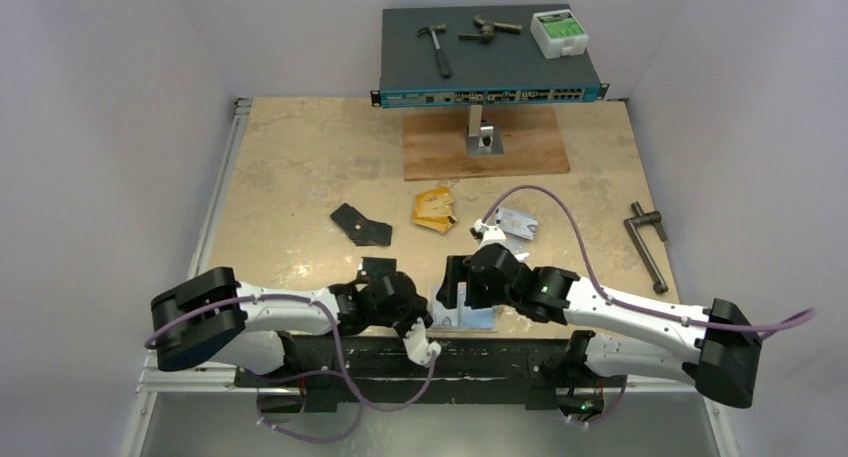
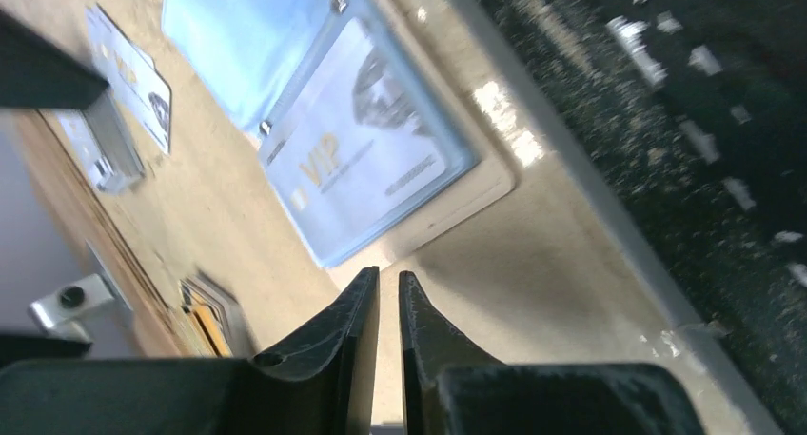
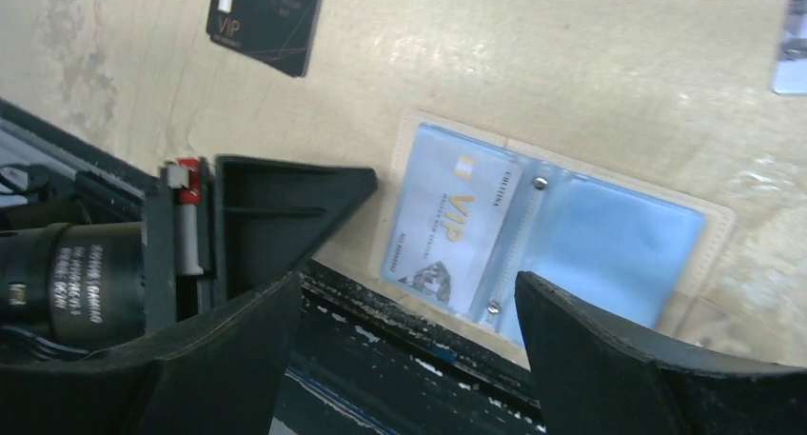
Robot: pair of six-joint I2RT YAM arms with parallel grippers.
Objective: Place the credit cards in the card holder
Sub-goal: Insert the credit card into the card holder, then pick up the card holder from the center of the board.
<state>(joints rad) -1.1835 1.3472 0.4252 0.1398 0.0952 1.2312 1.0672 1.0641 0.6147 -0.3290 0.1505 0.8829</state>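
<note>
Holder lies open and flat at the near edge of the table, light-blue pockets facing up. It sits between my two grippers.

One silver card sits inside the pocket on the left gripper's side. It reads "VIP" in gold letters. There is small print beside that and a dark emblem in one corner, both too blurred for me to read.

Left gripper: fingers nearly together, only a thin slit between them, nothing in it. The tips are low, just off the holder's corner. I cannot tell whether they touch the table.

Right gripper: jaws spread wide and holding nothing. It hangs over the holder, with the carded pocket showing in the gap.

Loose cards are farther out, mid-table and well apart from the holder:
- An orange stack.
- Silver cards to its right, with writing too small to make out from the top view.

A black card lies near the holder on the left side, with "VIP" in gold and a small chip mark. A fanned stack of black cards lies beyond it, left of the orange stack.
</note>
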